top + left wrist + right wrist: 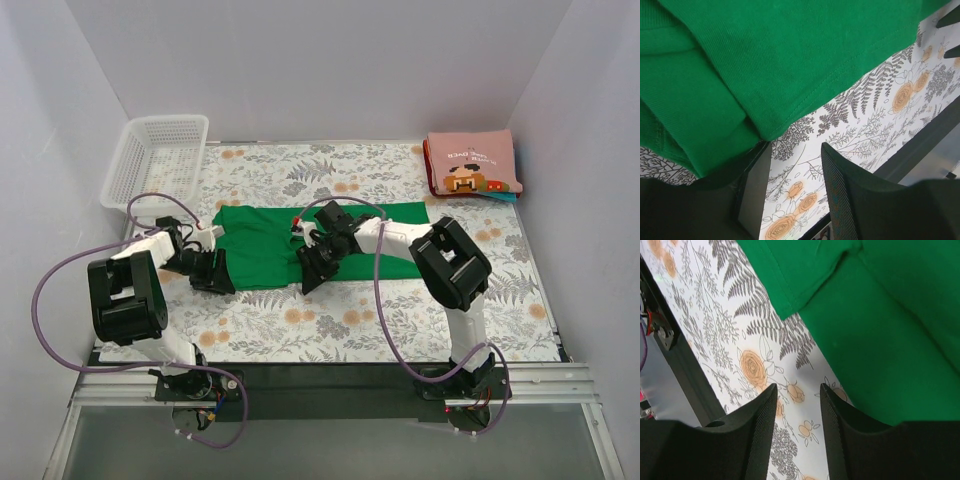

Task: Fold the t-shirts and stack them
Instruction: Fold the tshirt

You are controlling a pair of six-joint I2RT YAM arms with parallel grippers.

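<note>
The bright green t-shirt (275,240) lies spread on the floral table, partly folded. It also shows in the left wrist view (765,60) and in the right wrist view (890,340). My left gripper (212,272) is open and empty at the shirt's near left corner (795,165). My right gripper (312,272) is open and empty at the shirt's near edge (797,395). The pink t-shirt with the pixel graphic (472,163) lies folded at the far right on a teal one (508,197), of which only an edge shows.
A white mesh basket (155,158) stands at the far left. White walls close the table on three sides. The black table edge (320,372) runs along the near side by the arm bases.
</note>
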